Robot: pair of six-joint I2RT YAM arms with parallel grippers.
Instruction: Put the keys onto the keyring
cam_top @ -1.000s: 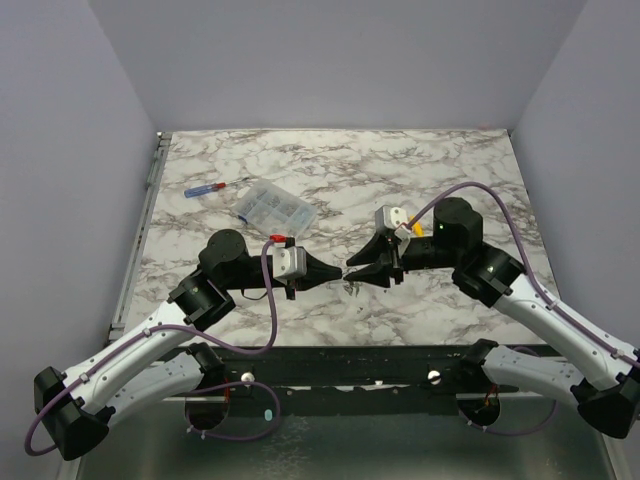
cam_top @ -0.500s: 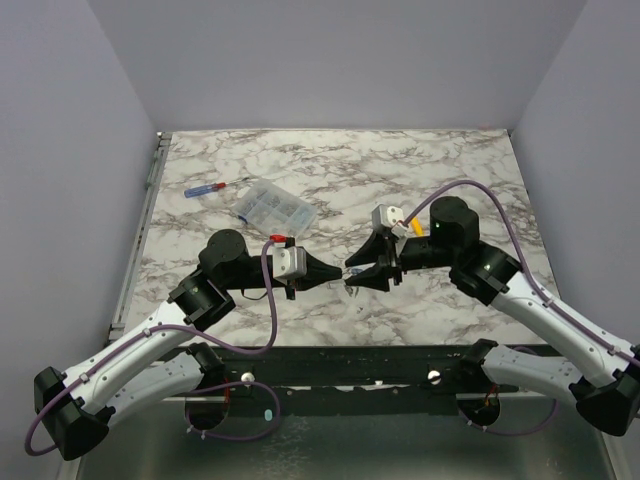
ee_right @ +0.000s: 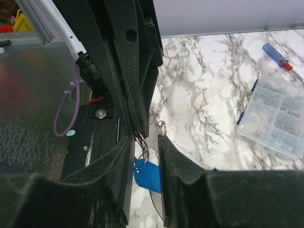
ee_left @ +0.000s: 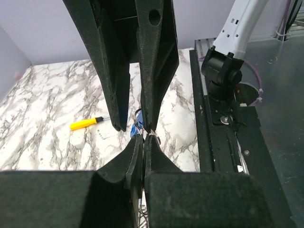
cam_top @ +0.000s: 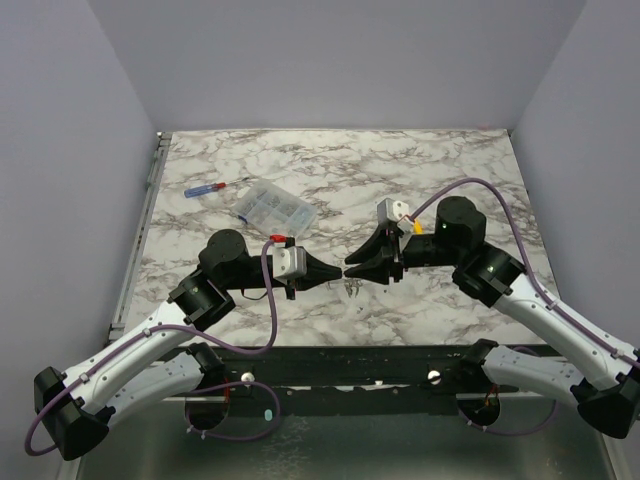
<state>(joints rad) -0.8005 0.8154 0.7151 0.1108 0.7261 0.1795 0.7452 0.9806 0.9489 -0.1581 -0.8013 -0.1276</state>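
Tightly pinches keyring (ee_right: 141, 142) in closed left pincer (cam_top: 336, 271); straddles blue-tagged key (ee_right: 148, 175) with half-open right pincer (cam_top: 352, 270); risks dropping key through misaligned closing.

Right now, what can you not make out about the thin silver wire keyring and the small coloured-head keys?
Thin silver wire keyring: right wrist view, only a short bit shows; the left gripper hides the rest.
Blue plastic key tag: the right gripper flanks it; gripped or not, unclear.
Other keys: top view, too small, under both grippers.
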